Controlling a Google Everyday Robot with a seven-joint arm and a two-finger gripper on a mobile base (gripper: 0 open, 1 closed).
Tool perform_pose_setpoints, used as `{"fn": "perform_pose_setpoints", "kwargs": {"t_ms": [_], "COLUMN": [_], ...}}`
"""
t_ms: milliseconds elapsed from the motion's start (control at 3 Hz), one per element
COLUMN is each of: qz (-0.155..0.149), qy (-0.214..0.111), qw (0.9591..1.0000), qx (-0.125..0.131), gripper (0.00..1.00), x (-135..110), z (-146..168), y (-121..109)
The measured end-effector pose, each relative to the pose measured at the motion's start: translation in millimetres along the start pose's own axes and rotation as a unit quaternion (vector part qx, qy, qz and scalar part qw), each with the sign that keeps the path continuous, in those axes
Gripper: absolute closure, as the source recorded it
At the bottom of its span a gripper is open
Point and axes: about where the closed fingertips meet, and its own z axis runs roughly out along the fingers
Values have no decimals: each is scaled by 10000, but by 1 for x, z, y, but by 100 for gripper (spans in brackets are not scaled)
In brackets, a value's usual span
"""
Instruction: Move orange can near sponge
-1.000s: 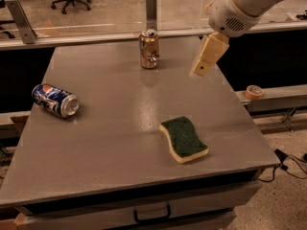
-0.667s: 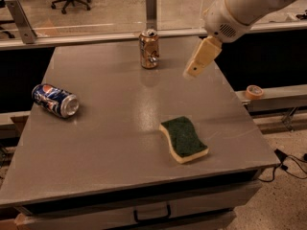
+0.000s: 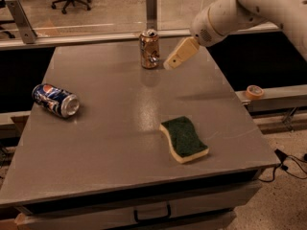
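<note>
The orange can (image 3: 149, 49) stands upright near the far edge of the grey table (image 3: 110, 128), silver top up. The sponge (image 3: 183, 139), dark green on top with a pale yellow body, lies flat near the table's front right. My gripper (image 3: 173, 60) hangs from the white arm at the upper right, just right of the can and close to it, a little above the table. Only one tan finger shows.
A blue Pepsi can (image 3: 55, 99) lies on its side at the table's left. A roll of tape (image 3: 253, 91) sits on a ledge to the right. A drawer handle (image 3: 152, 213) is below the front edge. Office chairs stand on the floor beyond.
My gripper has moved left and slightly down toward the orange can. The cans and sponge have not moved.
</note>
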Motion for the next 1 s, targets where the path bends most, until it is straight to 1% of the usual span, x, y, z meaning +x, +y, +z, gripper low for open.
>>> {"fn": "perform_pose_setpoints", "kwargs": {"t_ms": [333,667,1000], "qz": [425,762,1018], "qy": [-509,-923,-1213], "qw": [9976,9924,9869], "qx": [-196,-279,-303], "gripper": [0,0,0], "x": [-16,-30,-38], "z": [42,76,110], "y": [-7,-4,-3]}}
